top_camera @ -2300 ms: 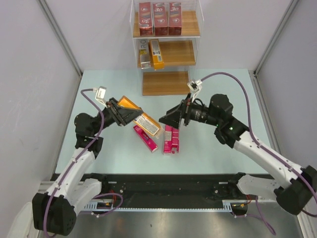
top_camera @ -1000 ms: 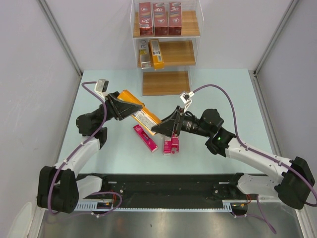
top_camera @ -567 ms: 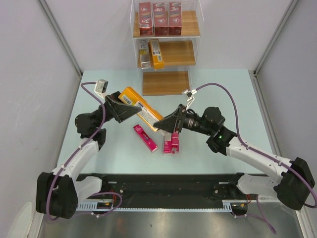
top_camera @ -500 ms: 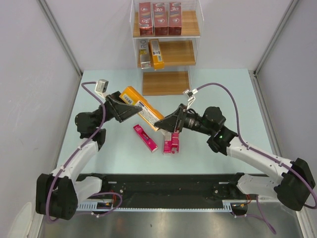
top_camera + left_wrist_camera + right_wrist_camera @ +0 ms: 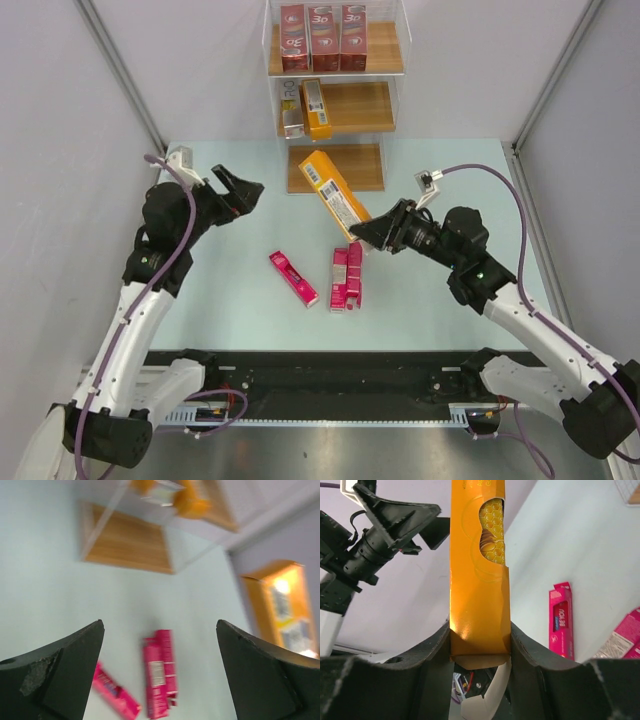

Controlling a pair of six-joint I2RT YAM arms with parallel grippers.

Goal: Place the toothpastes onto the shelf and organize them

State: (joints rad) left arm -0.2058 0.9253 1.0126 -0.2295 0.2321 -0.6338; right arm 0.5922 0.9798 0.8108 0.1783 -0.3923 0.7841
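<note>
The right gripper clamps the low end of an orange carton, which slants toward 11 o'clock, near the shelf. The left gripper hangs at its 9 o'clock, fingers wide and empty. Pink cartons lie on the table at 6 o'clock.

orange carton: glossy printed card is seen, with an embossed honeycomb panel and a bright sheen.
pink cartons: smooth printed card with a slight gloss is shown.
dark red cartons: printed card, faintly shiny.
shelf: matt light brown wooden boards are enclosed by white wire mesh walls.
table: a smooth, matt pale green top is seen.
left gripper fingers: matt black plastic, scuffed grey in one patch.
left arm shell: smooth white plastic, slightly shiny.
</note>
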